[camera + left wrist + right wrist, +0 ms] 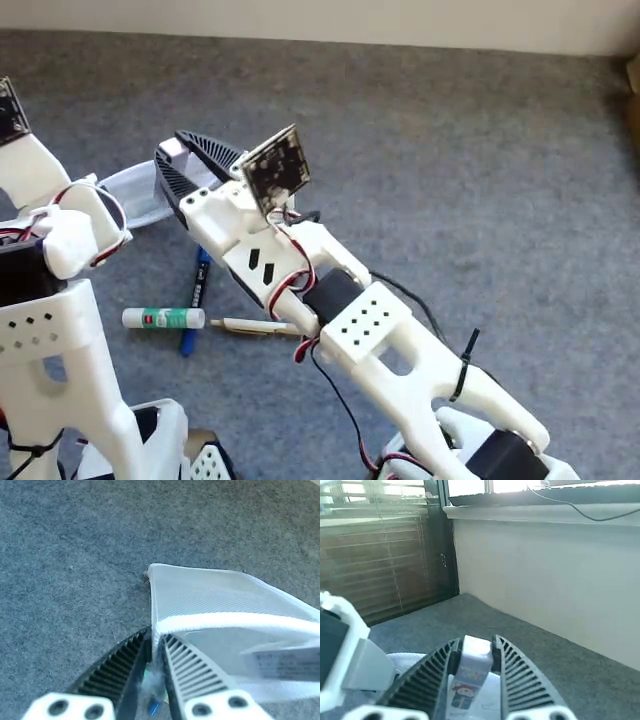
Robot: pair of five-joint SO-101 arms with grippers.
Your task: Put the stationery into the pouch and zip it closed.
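My left gripper is shut on the rim of the white mesh pouch, holding it lifted above the grey carpet. In the high view the pouch stretches from the left arm toward my right gripper. My right gripper is shut on a small white eraser with a printed label, at the pouch's mouth. The eraser shows by the pouch's open rim. A glue stick, a blue pen and a wooden pencil lie on the carpet under the right arm.
Grey carpet covers the whole work area, open to the right and back. A wall with a sill and blinds stands beyond. The two arms' bases sit at the front edge.
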